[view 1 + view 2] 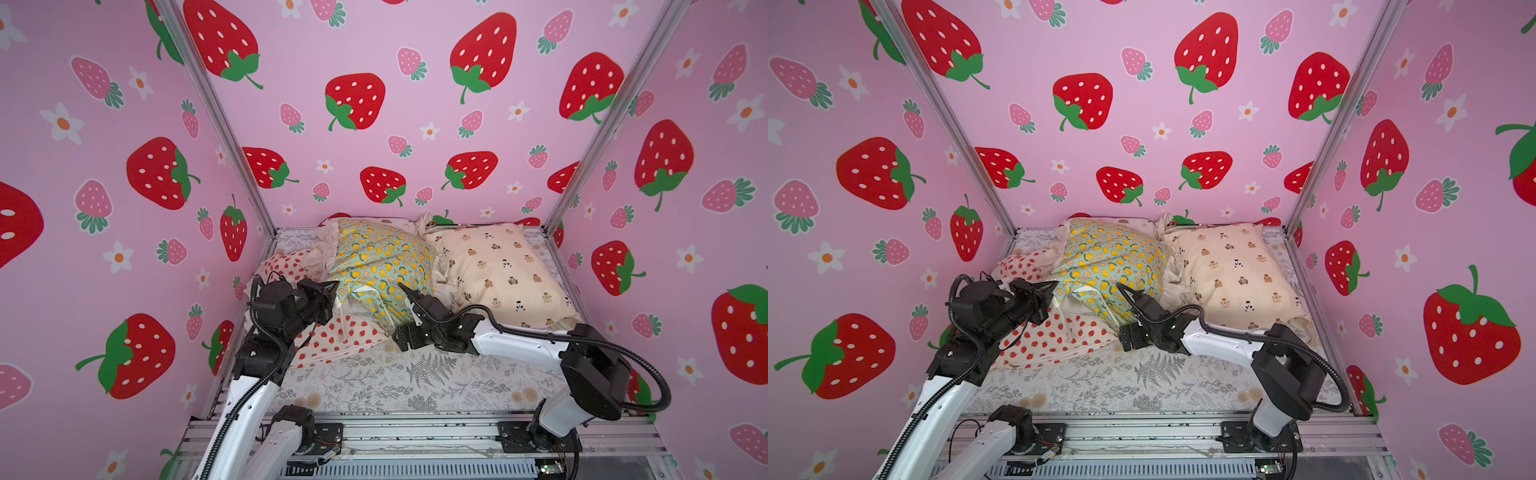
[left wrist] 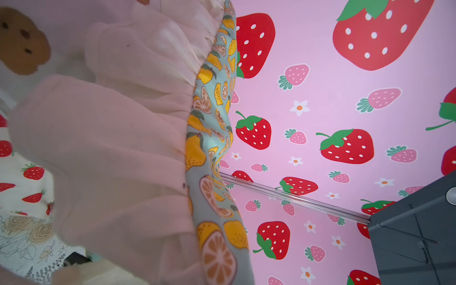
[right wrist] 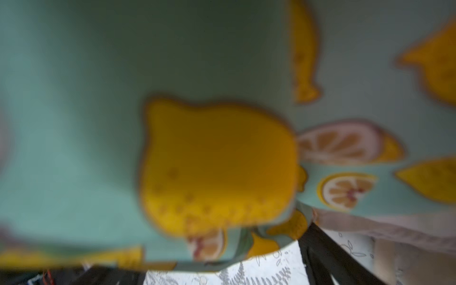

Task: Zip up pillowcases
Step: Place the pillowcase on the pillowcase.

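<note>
The mint pillowcase with yellow lemons and a cream ruffle [image 1: 382,257] lies mid-table toward the back edge, on the grey fern-print sheet [image 1: 415,382]. Its near-left part rests on the white strawberry-print pillowcase [image 1: 332,336] by the left edge. The cream pillowcase with small bears [image 1: 503,270] fills the back right corner. The left gripper [image 1: 331,287] is clamped tight on the mint pillowcase's near-left corner. The right gripper [image 1: 408,305] has its jaws spread wide at the mint pillowcase's near edge, gripping nothing.
</note>
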Robot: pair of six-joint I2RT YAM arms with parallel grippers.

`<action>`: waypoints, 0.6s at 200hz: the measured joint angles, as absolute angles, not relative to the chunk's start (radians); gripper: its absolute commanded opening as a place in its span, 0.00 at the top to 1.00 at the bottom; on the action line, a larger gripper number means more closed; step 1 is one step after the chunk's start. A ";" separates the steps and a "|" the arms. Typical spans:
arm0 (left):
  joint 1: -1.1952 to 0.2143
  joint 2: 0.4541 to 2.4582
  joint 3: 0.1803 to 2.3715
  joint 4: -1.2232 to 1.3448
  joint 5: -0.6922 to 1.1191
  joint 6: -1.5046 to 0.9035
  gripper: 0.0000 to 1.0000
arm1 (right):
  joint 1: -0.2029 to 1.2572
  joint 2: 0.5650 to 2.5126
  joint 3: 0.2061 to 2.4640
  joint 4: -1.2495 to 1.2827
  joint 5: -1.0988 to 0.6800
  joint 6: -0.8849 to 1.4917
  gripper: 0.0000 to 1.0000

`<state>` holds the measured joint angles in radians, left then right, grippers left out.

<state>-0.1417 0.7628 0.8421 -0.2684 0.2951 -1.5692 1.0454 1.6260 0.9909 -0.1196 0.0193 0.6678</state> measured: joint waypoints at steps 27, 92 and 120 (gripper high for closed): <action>-0.142 0.763 0.842 -0.268 0.295 -1.569 1.00 | 1.045 1.651 1.019 -0.113 0.131 0.661 0.43; -0.147 0.753 0.842 -0.268 0.296 -1.552 1.00 | 1.023 1.567 1.041 -0.120 0.347 0.665 0.90; -0.186 0.778 0.842 -0.261 0.295 -1.512 1.00 | 0.925 1.502 1.082 -0.129 0.384 0.613 0.96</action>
<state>-0.1856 0.7784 0.8421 -0.2607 0.2955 -1.5124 0.9253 1.5017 1.0824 -0.1287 0.3836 0.6132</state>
